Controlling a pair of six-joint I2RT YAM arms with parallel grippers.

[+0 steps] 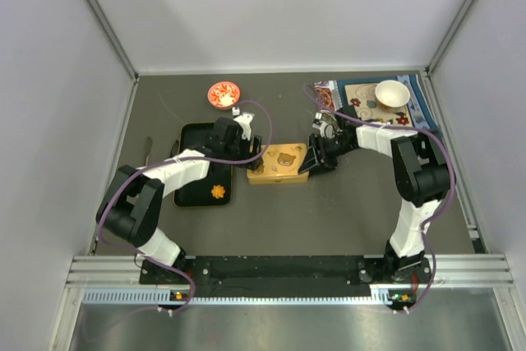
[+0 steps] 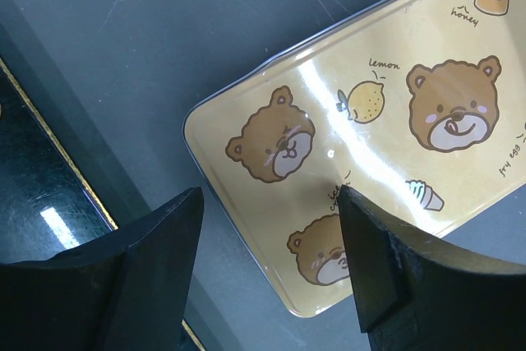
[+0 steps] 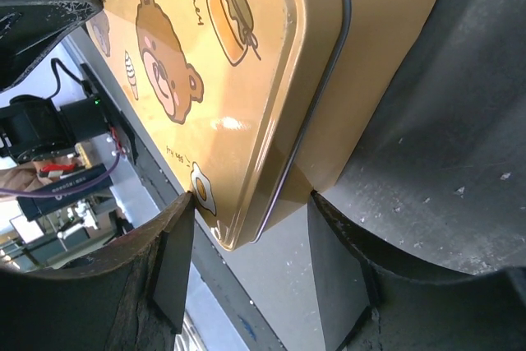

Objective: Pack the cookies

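Bear-printed tin (image 2: 370,154) at the centre of the table (image 1: 329,219). The left gripper (image 2: 269,203) hovers wide over one corner; the right gripper (image 3: 251,203) appears clamped on the opposite end. One orange cookie (image 1: 218,191) lies in the black tray (image 1: 191,133), left of the tin.

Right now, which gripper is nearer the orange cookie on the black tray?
Left. Left gripper hovers at the tin end beside the tray holding the cookie; right gripper holds the tin's opposite end.
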